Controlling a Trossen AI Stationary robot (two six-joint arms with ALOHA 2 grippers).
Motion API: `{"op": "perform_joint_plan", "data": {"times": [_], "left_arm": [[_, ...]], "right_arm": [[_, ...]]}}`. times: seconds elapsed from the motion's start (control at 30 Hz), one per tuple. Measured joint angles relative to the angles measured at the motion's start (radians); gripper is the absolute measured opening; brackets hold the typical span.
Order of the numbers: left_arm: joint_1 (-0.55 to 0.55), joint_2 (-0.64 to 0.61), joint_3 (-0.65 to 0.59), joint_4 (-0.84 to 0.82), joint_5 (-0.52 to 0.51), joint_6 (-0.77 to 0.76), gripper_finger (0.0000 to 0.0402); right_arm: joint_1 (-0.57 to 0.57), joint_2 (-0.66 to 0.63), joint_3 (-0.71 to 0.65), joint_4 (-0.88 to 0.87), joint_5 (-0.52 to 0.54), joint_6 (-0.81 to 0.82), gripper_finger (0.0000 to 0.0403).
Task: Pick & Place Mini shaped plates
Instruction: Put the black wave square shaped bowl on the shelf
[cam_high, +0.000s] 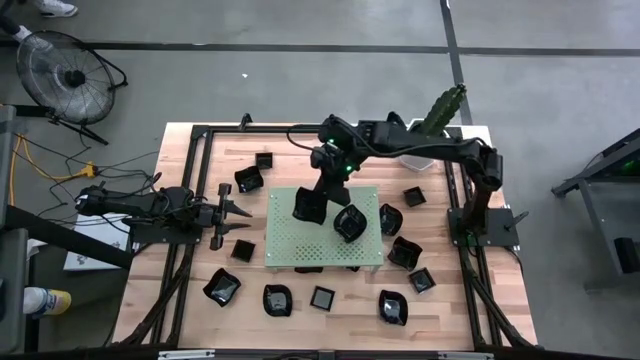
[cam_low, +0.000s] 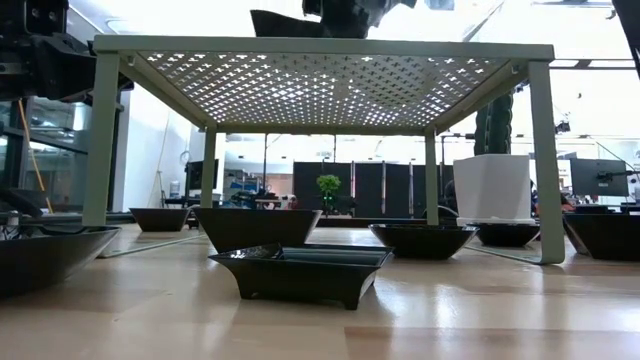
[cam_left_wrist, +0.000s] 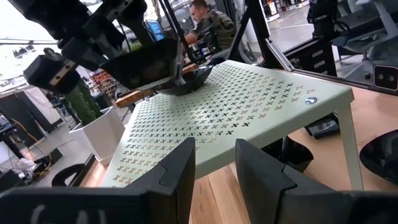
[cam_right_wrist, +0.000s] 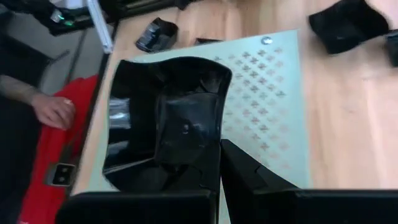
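Observation:
A green perforated board (cam_high: 322, 228) stands on legs in the middle of the wooden table. My right gripper (cam_high: 318, 188) reaches over its far left part, shut on a glossy black square mini plate (cam_high: 307, 205) (cam_right_wrist: 165, 118). A rounder black plate (cam_high: 350, 222) rests on the board's top beside it. Several more black plates lie on the table around and under the board (cam_low: 300, 270). My left gripper (cam_high: 235, 212) (cam_left_wrist: 214, 168) waits at the table's left, level and open, pointing at the board. My right gripper pinches the square plate by one side wall at its rim (cam_right_wrist: 211, 158); one finger (cam_right_wrist: 249, 174) shows beside the wall, and the plate hides the other. The fingers slant down from the far right. The plate sits tilted, just above the board's top (cam_left_wrist: 146, 65).
A white pot with a cactus (cam_high: 425, 150) stands at the far right near the right arm. Black frame rails run along the table's left and right edges. A person's hand (cam_right_wrist: 56, 111) shows beyond the table. Plates crowd the near edge (cam_high: 322, 297).

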Motion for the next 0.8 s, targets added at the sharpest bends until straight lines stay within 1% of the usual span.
{"op": "perform_joint_plan", "data": {"times": [0.1, 0.5, 0.7, 0.8], "left_arm": [[0.000, 0.000, 0.000, 0.000, 0.000, 0.000, 0.0111], [0.000, 0.000, 0.000, 0.000, 0.001, 0.000, 0.0111], [0.000, 0.000, 0.000, 0.000, 0.000, 0.000, 0.0111], [0.000, 0.000, 0.000, 0.000, 0.000, 0.000, 0.0111]], "right_arm": [[0.009, 0.015, 0.000, 0.002, -0.035, 0.014, 0.0000], [0.056, 0.064, 0.000, -0.011, -0.030, 0.012, 0.0000], [0.059, 0.074, 0.000, -0.040, 0.056, 0.010, 0.0000], [0.059, 0.074, 0.000, -0.038, 0.054, 0.011, 0.0000]]}}
